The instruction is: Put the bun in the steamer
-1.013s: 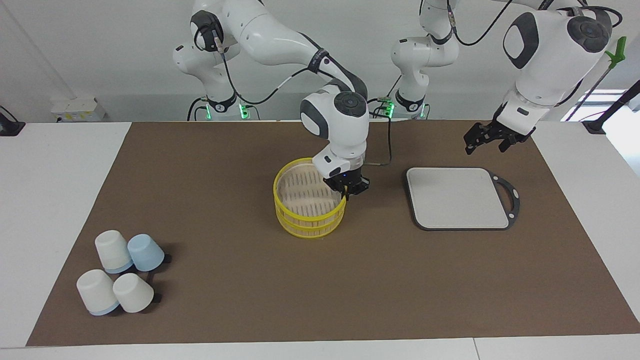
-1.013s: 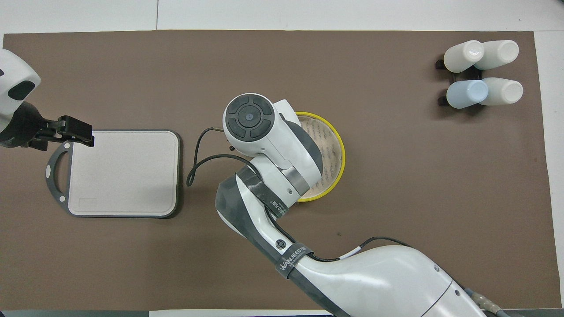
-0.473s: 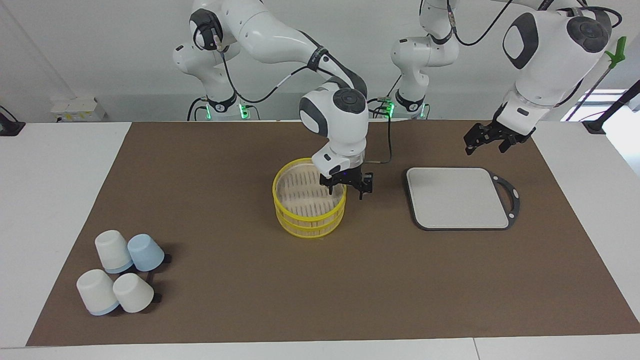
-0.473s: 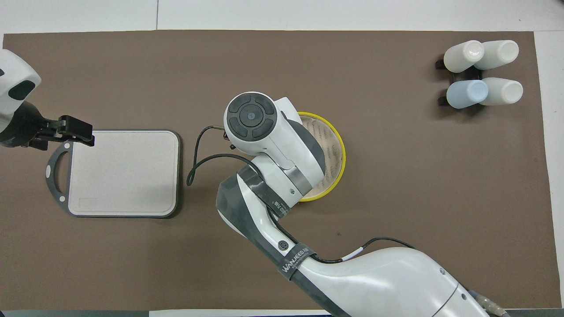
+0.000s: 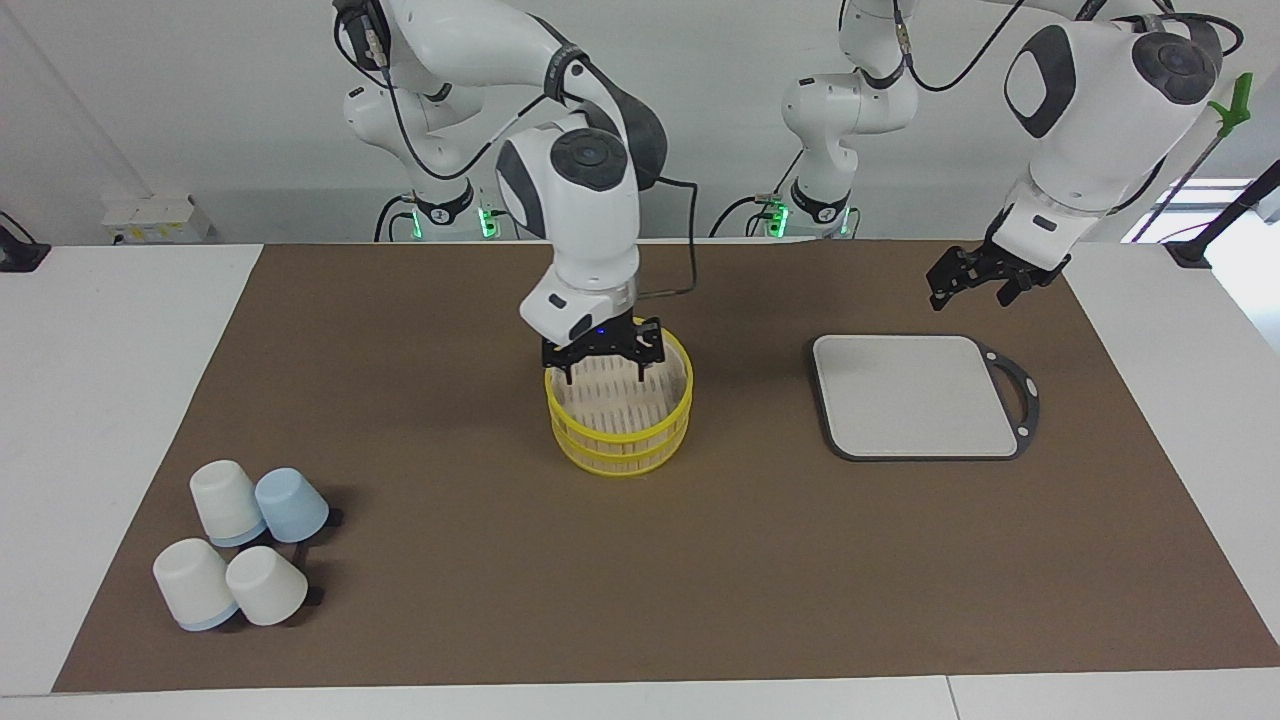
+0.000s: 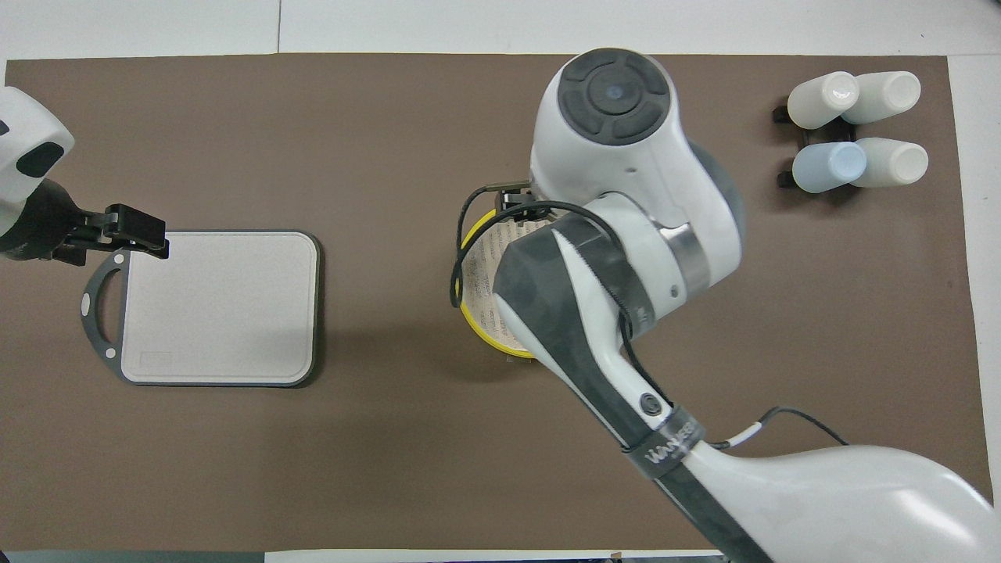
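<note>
1. We see a grey cutting board (image 5: 912, 395) w/ a black rim lying flat on the brown mat (image 5: 450, 600), toward the left arm's end of the table; its looped black handle (image 5: 1020, 395) points to that same end.
2. In the overhead view the board (image 6: 219, 306) looks bare, w/ a faint stamped rectangle at one corner.
3. We count four cups (image 5: 245, 545) upside down in a tight cluster at the right arm's end, on the mat's corner farthest from the robots: three white, one pale blue (image 5: 291, 505).
4. The cups sit on small black stands (image 6: 786, 178), barely showing.
5. White tabletop (image 5: 120, 350) borders the mat.
</note>
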{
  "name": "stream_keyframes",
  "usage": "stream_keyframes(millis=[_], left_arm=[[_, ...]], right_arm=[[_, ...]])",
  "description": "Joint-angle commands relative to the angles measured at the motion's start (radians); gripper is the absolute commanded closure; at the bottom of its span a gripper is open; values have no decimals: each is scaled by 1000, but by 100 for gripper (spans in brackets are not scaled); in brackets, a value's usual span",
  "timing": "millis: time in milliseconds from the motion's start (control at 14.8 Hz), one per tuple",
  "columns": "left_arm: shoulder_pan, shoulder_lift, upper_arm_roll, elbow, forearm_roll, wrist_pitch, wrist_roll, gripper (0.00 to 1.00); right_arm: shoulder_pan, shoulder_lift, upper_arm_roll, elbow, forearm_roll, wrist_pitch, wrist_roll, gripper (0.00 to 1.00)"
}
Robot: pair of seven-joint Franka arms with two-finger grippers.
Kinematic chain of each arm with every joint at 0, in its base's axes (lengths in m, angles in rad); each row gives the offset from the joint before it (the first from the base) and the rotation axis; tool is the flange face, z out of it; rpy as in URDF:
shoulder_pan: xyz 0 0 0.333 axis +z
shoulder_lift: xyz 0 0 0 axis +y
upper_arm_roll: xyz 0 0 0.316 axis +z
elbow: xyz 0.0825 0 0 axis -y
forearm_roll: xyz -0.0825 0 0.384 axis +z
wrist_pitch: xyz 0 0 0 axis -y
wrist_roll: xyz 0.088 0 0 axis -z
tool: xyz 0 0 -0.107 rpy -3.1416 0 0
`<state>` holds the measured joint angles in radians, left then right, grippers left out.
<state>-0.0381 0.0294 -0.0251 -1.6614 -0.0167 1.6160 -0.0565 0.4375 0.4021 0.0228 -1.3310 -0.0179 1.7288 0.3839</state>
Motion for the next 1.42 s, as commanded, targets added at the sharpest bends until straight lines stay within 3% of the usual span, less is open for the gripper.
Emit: stream_keyframes(millis=[0,203,405,608,878,1350], left_arm=[[6,-14,-9,-11,20,8,15,0],[6,-14,-9,-12,20,-1,23,0],[1,-16,-9,-12,20,-13,23,0],[-3,-17,-9,-17,20,-1,23,0],[-6,-16,-13,-17,20,7,23,0],[-8,-16,-13,-17,20,10,21,0]], right_arm=[[-89,-74,11,-34,12,-92,-167,0],[-184,-133,9,-59,10,-187,-316,0],[-285,-247,11,-179,12,-193,-439,0],[-341,-345,9,-299,12,-175,-450,0],[-398,-394,6,-353,7,-178,-441,0],[-444,-394,8,-356,0,-133,-441,0]])
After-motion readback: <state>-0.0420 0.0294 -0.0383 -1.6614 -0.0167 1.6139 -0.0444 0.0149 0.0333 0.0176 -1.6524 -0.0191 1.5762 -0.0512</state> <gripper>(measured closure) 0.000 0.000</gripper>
